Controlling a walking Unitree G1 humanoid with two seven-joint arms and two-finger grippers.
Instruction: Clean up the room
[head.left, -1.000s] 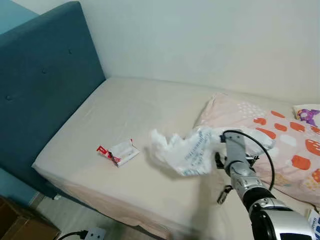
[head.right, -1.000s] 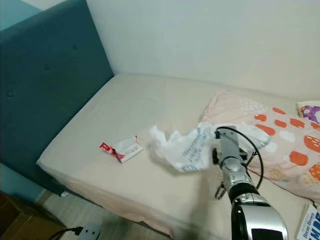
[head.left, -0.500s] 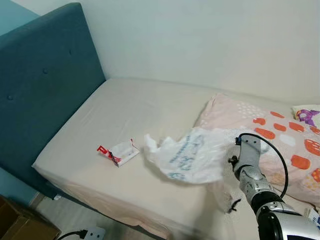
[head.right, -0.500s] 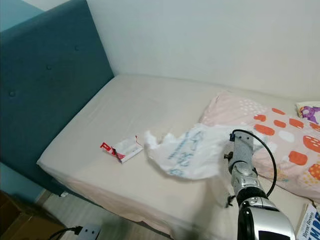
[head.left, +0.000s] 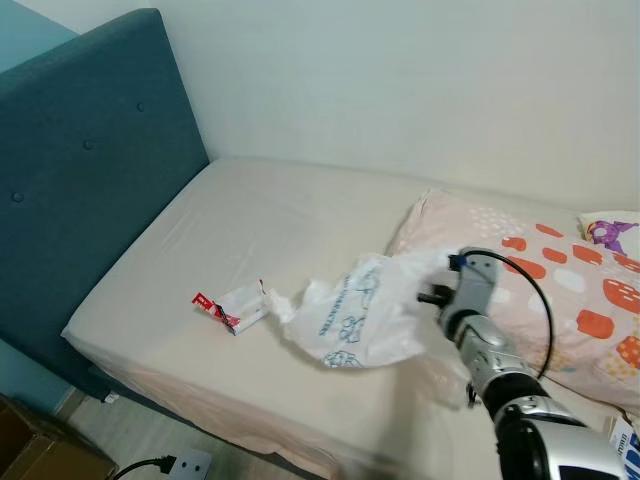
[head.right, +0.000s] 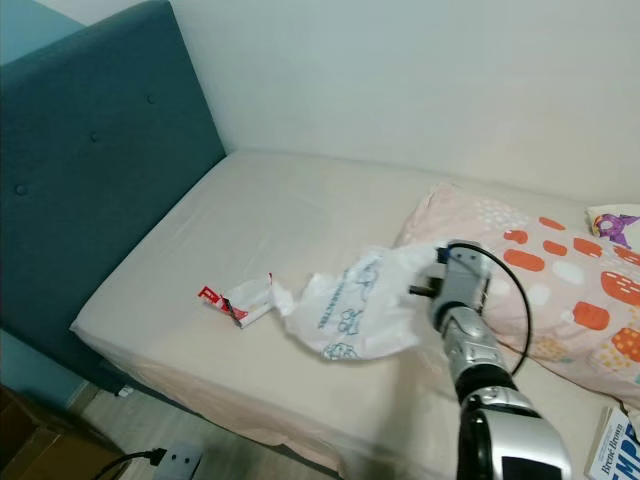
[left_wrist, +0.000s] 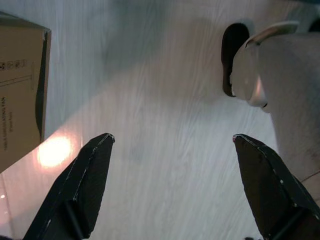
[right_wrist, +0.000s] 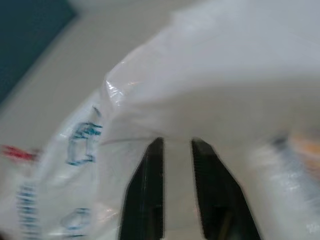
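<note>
The room has a plain pale wall (head.left: 420, 90) and a bed (head.left: 270, 250) w/ beige sheet, a tall teal headboard (head.left: 90, 170) on the robot's left and a pink pillow w/ orange spots (head.left: 560, 270) at right; pale wood floor (left_wrist: 165, 130) w/ a cardboard box (left_wrist: 20, 85) shows under the left end effector (left_wrist: 172, 145), which hangs idle w/ fingers wide apart, holding nothing. The right end effector (right_wrist: 177, 145) is above the bed just beside the pillow, fingers nearly closed and pinching a white plastic bag w/ blue print (head.left: 365, 315), which drapes down to the sheet. A small red-white wrapper (head.left: 235, 303) lies just beside the bag's tip; the right wrist view is blurred, the bag shows behind the finger tips, and a book (head.right: 612, 445) is cut off at the frame corner.
</note>
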